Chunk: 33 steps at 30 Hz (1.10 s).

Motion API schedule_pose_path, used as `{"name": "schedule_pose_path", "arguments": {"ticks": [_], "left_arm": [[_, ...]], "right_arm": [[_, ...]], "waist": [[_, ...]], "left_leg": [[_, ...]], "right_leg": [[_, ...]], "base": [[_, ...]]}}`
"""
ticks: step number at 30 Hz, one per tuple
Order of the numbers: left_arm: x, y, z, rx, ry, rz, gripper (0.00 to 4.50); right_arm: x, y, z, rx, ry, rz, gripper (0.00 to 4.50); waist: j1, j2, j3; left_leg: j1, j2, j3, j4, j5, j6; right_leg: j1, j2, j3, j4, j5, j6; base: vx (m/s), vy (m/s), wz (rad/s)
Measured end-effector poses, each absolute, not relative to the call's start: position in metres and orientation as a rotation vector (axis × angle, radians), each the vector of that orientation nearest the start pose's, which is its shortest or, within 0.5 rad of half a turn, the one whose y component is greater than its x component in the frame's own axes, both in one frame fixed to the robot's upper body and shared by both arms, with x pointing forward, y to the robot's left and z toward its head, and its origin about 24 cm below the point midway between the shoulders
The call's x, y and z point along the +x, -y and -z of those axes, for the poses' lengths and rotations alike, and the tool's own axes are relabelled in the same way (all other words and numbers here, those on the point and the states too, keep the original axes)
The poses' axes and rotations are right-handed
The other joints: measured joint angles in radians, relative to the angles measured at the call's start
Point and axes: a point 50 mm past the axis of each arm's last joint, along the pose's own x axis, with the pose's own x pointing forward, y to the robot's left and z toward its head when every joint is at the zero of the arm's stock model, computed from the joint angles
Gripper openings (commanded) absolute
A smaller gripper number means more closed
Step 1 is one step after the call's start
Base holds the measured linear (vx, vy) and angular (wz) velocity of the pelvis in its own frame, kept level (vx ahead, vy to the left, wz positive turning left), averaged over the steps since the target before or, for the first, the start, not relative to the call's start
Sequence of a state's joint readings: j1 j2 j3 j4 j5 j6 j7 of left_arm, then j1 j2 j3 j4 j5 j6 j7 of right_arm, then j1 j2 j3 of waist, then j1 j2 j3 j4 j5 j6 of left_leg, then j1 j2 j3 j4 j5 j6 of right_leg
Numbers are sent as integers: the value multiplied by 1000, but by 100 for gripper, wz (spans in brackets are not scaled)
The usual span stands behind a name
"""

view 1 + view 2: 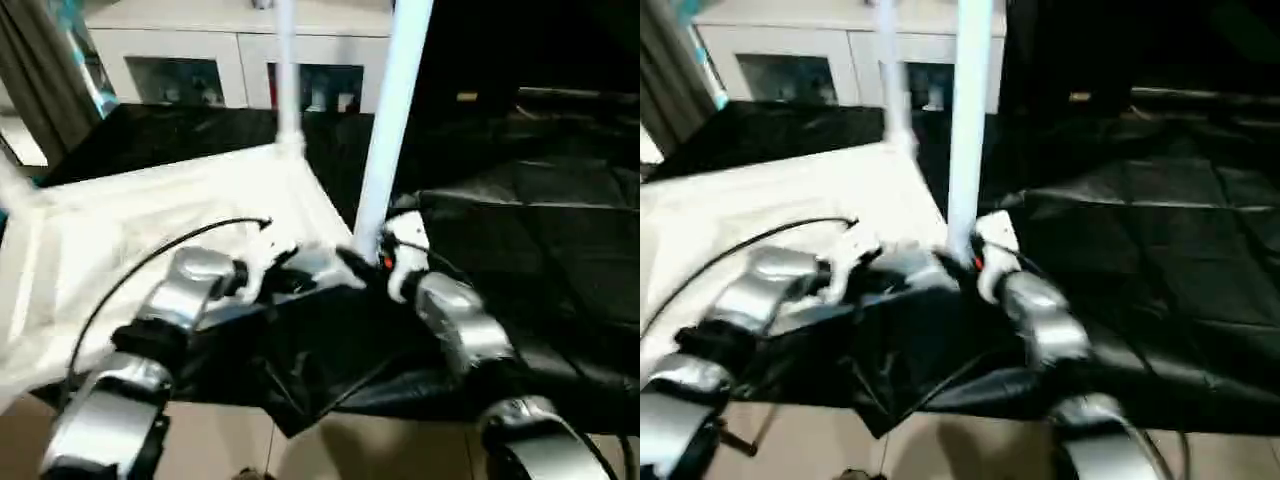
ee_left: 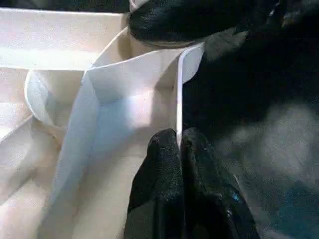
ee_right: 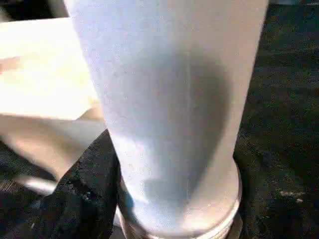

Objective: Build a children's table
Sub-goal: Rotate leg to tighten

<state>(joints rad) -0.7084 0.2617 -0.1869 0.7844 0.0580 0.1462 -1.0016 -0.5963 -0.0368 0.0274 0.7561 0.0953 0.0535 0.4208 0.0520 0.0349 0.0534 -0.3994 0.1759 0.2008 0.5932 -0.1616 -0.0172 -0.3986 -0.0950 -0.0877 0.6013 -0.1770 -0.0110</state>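
Silver forearms low in head view, reaching forward over black sheet (image 1: 520, 250). Left gripper (image 2: 178, 144) pinched shut on thin white rim of children's table (image 1: 150, 250), just beside rounded corner socket (image 2: 50, 102). Table upside down on black sheet, ribbed underside up. Right gripper (image 1: 372, 262) at base of near leg (image 1: 392, 110), black finger (image 3: 82, 191) against tube; whether clamped, cannot tell. Leg upright at near corner. Second leg (image 1: 286, 70) upright at far corner. White glass-door cabinet (image 1: 180, 70) behind
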Motion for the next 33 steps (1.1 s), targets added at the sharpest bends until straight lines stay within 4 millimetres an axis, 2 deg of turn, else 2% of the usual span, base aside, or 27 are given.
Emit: {"name": "schedule_pose_path", "arguments": {"ticks": [3, 5, 7, 8, 11, 19, 22, 24, 26, 29, 33], "left_arm": [[348, -110, -51, 287, -438, 1024, 0], [348, -106, -49, 280, -436, 1013, 0], [348, -105, -49, 279, -434, 1013, 0], [348, -105, -49, 279, -434, 1013, 0], [347, -105, -50, 281, -435, 1028, 0], [340, -124, -54, 321, -438, 1154, 0], [334, -130, -56, 316, -446, 1226, 0], [330, -135, -57, 320, -464, 1278, 0], [327, -139, -58, 326, -480, 1317, 0], [326, -140, -58, 327, -494, 1338, 0], [324, -140, -58, 321, -499, 1354, 0]], "right_arm": [[352, 90, -36, 22, -247, -451, 270], [353, 91, -35, 19, -243, -436, 340], [352, 91, -34, 13, -238, -439, 342], [352, 91, -34, 14, -233, -449, 362], [352, 91, -35, 5, -225, -479, 385], [342, 111, -39, -92, -216, -795, 385], [336, 116, -40, -105, -232, -909, 385], [330, 124, -40, -122, -256, -1006, 385], [327, 129, -43, -130, -268, -1076, 385], [325, 131, -45, -116, -278, -1122, 385], [322, 134, -46, -119, -295, -1159, 356]], "waist": [[5, -4, -1], [8, -4, -2], [9, -5, -2], [8, -5, -2], [7, -5, -2], [7, -4, -2], [15, -4, -2], [33, -4, -2], [40, -4, -2], [43, -4, -2], [43, -4, -2]], "left_leg": [[0, -1, 0, 0, 0, 0], [0, -2, 0, 0, 0, 0], [0, -2, 1, 0, 0, 0], [0, -2, 1, 0, 0, 0], [0, -3, 1, 0, 0, 0], [-2, -1, 1, -1, 0, 1], [-4, 0, 1, -1, 0, 1], [-4, 0, 1, -1, 0, 1], [-4, 0, 1, 0, 0, 1], [-4, 0, 2, 0, 0, 1], [-4, 0, 2, 0, 0, 1]], "right_leg": [[1, 0, 2, -1, 0, -1], [2, 0, 4, -1, 0, 0], [2, 0, 5, -1, 0, 1], [2, 0, 5, -2, 0, 1], [1, 0, 6, -2, 0, 0], [-2, 3, 6, -1, 0, 2], [-3, 3, 3, -1, -1, 1], [-3, 2, 3, -1, -2, 1], [-3, 2, 3, -1, -2, 1], [-1, 2, 4, -1, -1, -1], [-1, 1, 4, -1, 0, -2]], "base": [[0, 0, 0], [0, 0, 0], [0, 0, 0], [0, 0, 0], [0, 0, 0], [0, 0, 0], [0, 0, 0], [0, 0, 0], [0, 0, 0], [0, 0, 0], [0, 0, 0]]}}
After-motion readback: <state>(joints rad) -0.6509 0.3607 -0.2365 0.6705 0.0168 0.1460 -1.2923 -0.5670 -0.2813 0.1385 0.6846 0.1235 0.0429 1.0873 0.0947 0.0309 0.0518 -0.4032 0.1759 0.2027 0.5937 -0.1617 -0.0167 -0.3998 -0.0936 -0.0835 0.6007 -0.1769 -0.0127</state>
